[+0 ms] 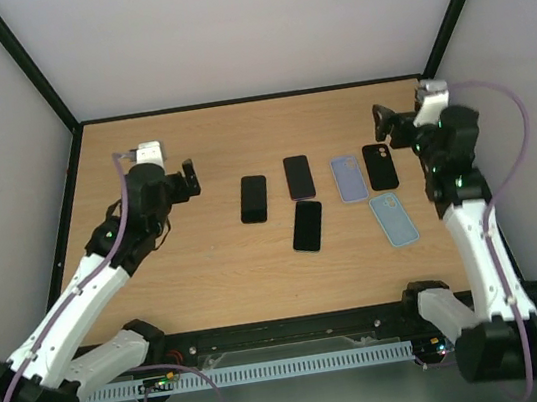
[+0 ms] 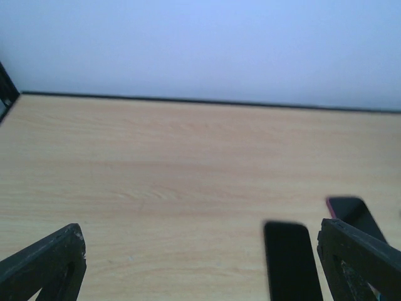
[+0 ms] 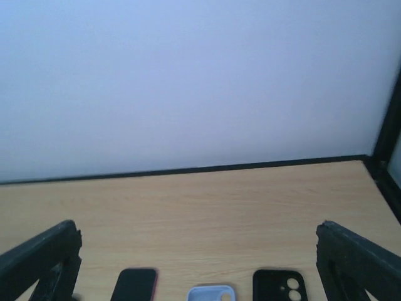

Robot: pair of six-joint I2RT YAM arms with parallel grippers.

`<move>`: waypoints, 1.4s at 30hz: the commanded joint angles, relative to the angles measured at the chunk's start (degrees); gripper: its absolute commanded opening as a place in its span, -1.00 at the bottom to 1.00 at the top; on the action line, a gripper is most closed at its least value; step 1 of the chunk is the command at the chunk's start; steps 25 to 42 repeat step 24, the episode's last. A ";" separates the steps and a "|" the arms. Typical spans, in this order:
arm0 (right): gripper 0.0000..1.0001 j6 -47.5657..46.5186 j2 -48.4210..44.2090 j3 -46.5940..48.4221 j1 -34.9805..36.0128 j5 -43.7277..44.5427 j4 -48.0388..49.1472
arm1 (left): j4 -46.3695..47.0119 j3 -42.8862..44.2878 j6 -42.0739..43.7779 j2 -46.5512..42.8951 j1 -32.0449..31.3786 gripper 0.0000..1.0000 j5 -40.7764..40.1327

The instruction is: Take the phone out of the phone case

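Observation:
Three dark phones lie face up mid-table: one at the left [image 1: 253, 199], one at the back [image 1: 298, 177] with a thin red rim around it, and one in front [image 1: 307, 226]. The red-rimmed phone also shows in the left wrist view [image 2: 354, 214] and the right wrist view [image 3: 135, 286]. My left gripper [image 1: 189, 177] is open and empty, above the table left of the phones; its fingers [image 2: 47, 266] stand wide apart. My right gripper [image 1: 380, 124] is open and empty, behind the cases at the right; its fingers [image 3: 357, 254] are wide apart.
Three empty cases lie right of the phones: lavender [image 1: 349, 178], black [image 1: 380, 166] and light blue [image 1: 394, 219]. The lavender [image 3: 212, 293] and black [image 3: 279, 285] cases show in the right wrist view. White walls with black frame edges enclose the table.

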 commanded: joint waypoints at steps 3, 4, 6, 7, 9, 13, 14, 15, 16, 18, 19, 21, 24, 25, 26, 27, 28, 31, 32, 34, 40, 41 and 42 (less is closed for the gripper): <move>0.95 9.75 -10.50 -19.22 -0.02 18.22 19.05 | 2.60 -0.97 -2.21 -2.28 0.14 0.99 -7.52; 0.95 9.79 -10.49 -18.13 -0.19 20.88 17.50 | 1.98 -0.37 -2.26 -1.37 0.14 0.99 -7.90; 0.95 10.31 -10.80 -16.32 -0.25 23.10 15.99 | 0.46 0.65 -2.30 0.45 0.14 0.99 -8.80; 0.95 11.48 -11.06 -15.86 -0.25 22.96 15.57 | -0.55 1.33 -2.29 1.09 0.14 0.99 -9.01; 0.95 14.36 -11.00 -13.02 -0.30 21.29 12.68 | -1.10 2.03 -2.28 1.33 0.26 0.99 -10.01; 0.95 14.16 -9.60 -4.58 -0.33 17.63 6.00 | 0.07 1.05 -2.14 -1.25 0.33 0.99 -12.63; 0.95 12.87 -9.05 -2.19 -0.30 15.46 4.60 | 0.52 0.84 -2.17 -2.04 0.34 0.99 -13.25; 0.95 11.74 -8.66 0.20 -0.34 12.76 2.92 | 0.88 0.54 -2.14 -3.22 0.39 0.99 -13.73; 0.95 10.37 -8.20 2.83 -0.26 9.70 0.52 | 1.57 0.01 -1.82 -4.02 0.47 0.99 -13.97; 0.95 9.89 -7.51 9.00 -0.25 6.81 -4.76 | 3.46 -1.87 -0.85 -4.85 0.59 0.99 -14.04; 0.95 9.71 -7.24 11.51 -0.21 6.26 -6.64 | 3.79 -2.15 -0.66 -4.55 0.63 0.99 -13.92; 0.95 8.71 -7.41 11.97 -0.27 4.61 -7.43 | 2.35 -0.93 -0.61 -3.06 0.63 0.99 -12.98; 0.95 10.73 -9.05 3.70 -0.25 6.41 -3.23 | 0.70 0.84 -0.90 -1.15 1.43 0.99 -10.53; 0.95 10.73 -9.05 3.70 -0.25 6.41 -3.23 | 0.70 0.84 -0.90 -1.15 1.43 0.99 -10.53; 0.95 10.73 -9.05 3.70 -0.25 6.41 -3.23 | 0.70 0.84 -0.90 -1.15 1.43 0.99 -10.53; 0.95 10.73 -9.05 3.70 -0.25 6.41 -3.23 | 0.70 0.84 -0.90 -1.15 1.43 0.99 -10.53; 0.95 10.73 -9.05 3.70 -0.25 6.41 -3.23 | 0.70 0.84 -0.90 -1.15 1.43 0.99 -10.53; 0.95 10.73 -9.05 3.70 -0.25 6.41 -3.23 | 0.70 0.84 -0.90 -1.15 1.43 0.99 -10.53; 0.95 10.73 -9.05 3.70 -0.25 6.41 -3.23 | 0.70 0.84 -0.90 -1.15 1.43 0.99 -10.53; 0.95 10.73 -9.05 3.70 -0.25 6.41 -3.23 | 0.70 0.84 -0.90 -1.15 1.43 0.99 -10.53; 0.95 10.73 -9.05 3.70 -0.25 6.41 -3.23 | 0.70 0.84 -0.90 -1.15 1.43 0.99 -10.53; 0.95 10.73 -9.05 3.70 -0.25 6.41 -3.23 | 0.70 0.84 -0.90 -1.15 1.43 0.99 -10.53; 0.95 10.73 -9.05 3.70 -0.25 6.41 -3.23 | 0.70 0.84 -0.90 -1.15 1.43 0.99 -10.53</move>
